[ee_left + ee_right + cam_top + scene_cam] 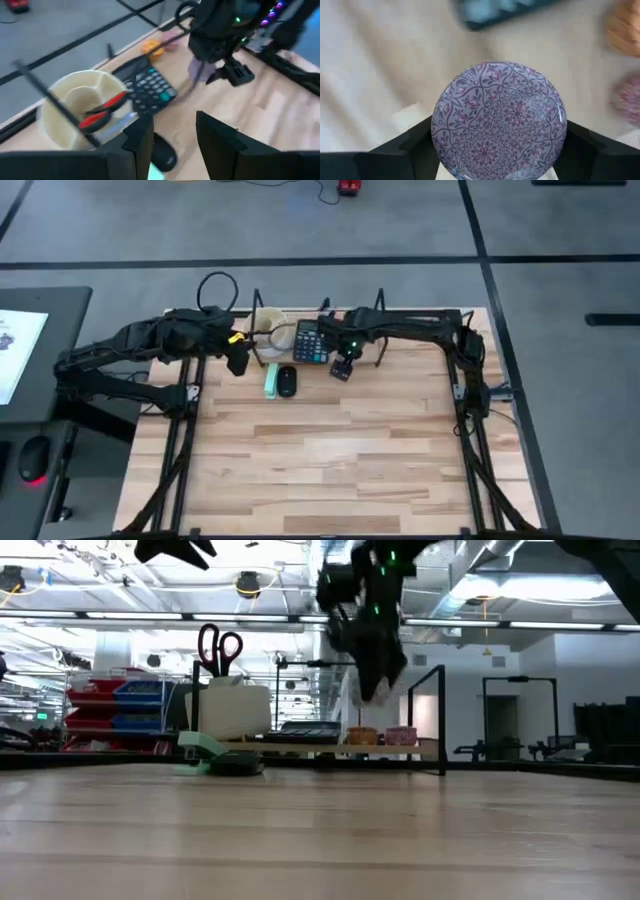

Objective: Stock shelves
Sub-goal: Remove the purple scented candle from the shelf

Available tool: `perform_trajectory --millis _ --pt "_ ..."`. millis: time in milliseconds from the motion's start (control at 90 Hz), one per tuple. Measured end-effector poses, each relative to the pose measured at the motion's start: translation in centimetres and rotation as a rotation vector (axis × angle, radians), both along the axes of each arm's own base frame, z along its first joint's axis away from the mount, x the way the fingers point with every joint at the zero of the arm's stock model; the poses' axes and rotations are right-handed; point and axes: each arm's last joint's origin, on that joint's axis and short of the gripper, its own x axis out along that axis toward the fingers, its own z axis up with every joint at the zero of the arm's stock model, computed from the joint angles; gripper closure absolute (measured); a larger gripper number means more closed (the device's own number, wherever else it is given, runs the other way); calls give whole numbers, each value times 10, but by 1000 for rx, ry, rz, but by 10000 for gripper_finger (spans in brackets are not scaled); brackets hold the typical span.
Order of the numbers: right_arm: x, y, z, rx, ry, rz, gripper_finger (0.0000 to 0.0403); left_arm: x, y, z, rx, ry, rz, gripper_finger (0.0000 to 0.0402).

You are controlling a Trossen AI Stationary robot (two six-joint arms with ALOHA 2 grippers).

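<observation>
Purple disc: a round, purple-patterned disc is sitting pinched between the right gripper's two dark fingers, filling the right wrist view.
Right gripper: the right gripper is hanging at about 12 o'clock on the tabletop, just in front of the shelves, its fingers clamping the disc by its edges; in the low view it is hovering above the rack.
Shelves: the low rack is standing along the far edge of the tabletop, its thin black uprights showing at the end.
On the rack: a pale round organizer cup is holding red-handled scissors, and a dark calculator is lying just beside it.
Left gripper: the left gripper is hovering toward 11 o'clock, near the cup, its fingers spread apart and gripping nothing.
In front of the rack: a black mouse and a pale green object are lying side by side on the tabletop.
</observation>
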Motion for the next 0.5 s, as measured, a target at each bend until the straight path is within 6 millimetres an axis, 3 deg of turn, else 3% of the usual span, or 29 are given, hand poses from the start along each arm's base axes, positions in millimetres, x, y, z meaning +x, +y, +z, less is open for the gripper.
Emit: perform_trajectory --millis 256,500 --pt "29 88 12 82 -213 124 128 7 -22 11 -13 -124 -165 277" --pt "48 156 1 185 -461 76 128 11 -39 14 -41 -179 -250 276"
